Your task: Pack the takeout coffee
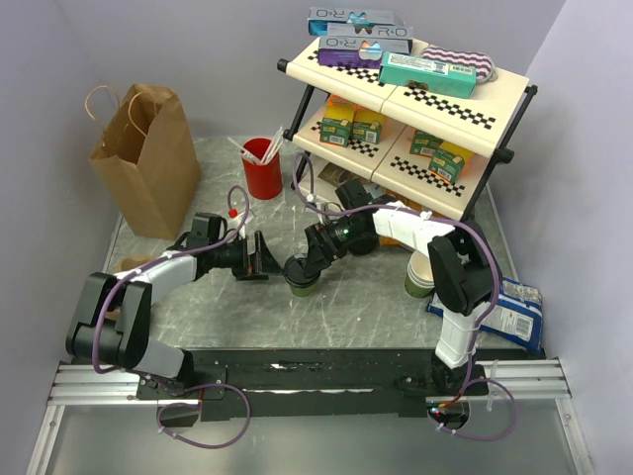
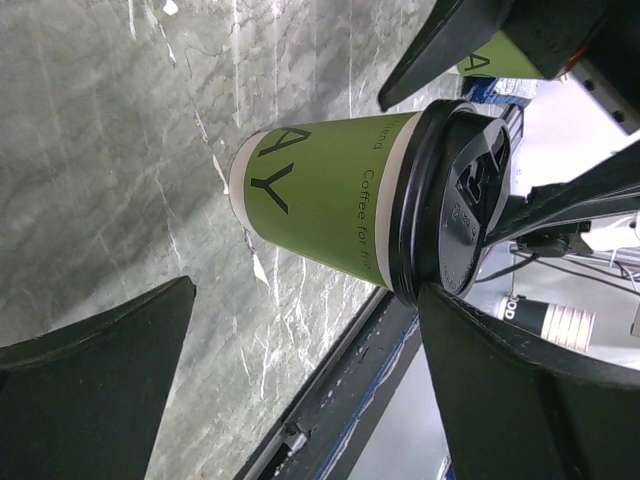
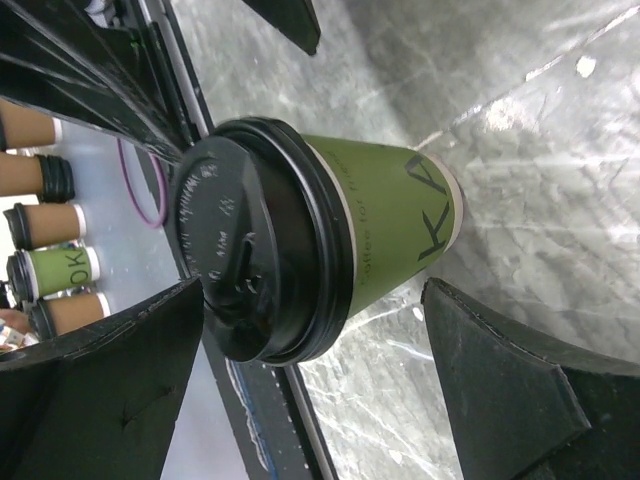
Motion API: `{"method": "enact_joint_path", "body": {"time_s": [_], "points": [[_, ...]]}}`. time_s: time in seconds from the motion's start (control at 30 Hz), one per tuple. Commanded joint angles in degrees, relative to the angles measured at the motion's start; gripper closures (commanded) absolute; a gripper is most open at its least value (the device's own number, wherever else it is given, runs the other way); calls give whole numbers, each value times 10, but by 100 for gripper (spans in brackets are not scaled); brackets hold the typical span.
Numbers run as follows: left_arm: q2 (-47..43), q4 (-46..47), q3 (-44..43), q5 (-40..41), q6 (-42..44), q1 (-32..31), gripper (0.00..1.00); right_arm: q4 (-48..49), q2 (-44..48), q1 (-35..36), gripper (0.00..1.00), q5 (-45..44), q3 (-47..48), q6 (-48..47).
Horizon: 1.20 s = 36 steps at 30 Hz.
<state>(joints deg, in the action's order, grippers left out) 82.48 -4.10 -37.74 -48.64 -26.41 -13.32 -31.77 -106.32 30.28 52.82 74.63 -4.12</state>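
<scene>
The takeout coffee (image 1: 302, 278), a green paper cup with a black lid, stands upright on the marble table between the two arms. My left gripper (image 1: 263, 255) is open just left of it. In the left wrist view the cup (image 2: 330, 205) lies ahead of the fingers (image 2: 95, 385), its lid (image 2: 455, 205) close to the right-hand fingertip. My right gripper (image 1: 309, 265) reaches down over the cup from the upper right, open. In the right wrist view the cup (image 3: 395, 230) sits between the spread fingers (image 3: 520, 395), with the lid (image 3: 250, 250) against the left one and a gap on the other side.
A brown paper bag (image 1: 148, 163) stands open at the back left. A red cup (image 1: 261, 170) with sticks is behind the grippers. A two-tier rack (image 1: 450, 104) with boxes fills the back right. A cup stack (image 1: 422, 277) and a blue-white packet (image 1: 512, 309) lie right.
</scene>
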Motion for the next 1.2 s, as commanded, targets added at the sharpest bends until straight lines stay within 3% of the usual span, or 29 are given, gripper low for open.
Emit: {"method": "enact_joint_path", "body": {"time_s": [0.0, 0.27, 0.57, 1.17], "points": [[15, -1, -3, 21, 7, -8, 1, 45, 4, 3, 5, 7, -28, -4], [45, -20, -6, 89, 31, -19, 2, 141, -6, 3, 6, 67, -93, 24], [95, -75, -37, 200, 53, -55, 4, 178, -22, -6, 6, 80, -125, 28], [138, -117, -49, 224, 15, -51, 3, 168, -38, -15, 6, 79, -115, 15]]}}
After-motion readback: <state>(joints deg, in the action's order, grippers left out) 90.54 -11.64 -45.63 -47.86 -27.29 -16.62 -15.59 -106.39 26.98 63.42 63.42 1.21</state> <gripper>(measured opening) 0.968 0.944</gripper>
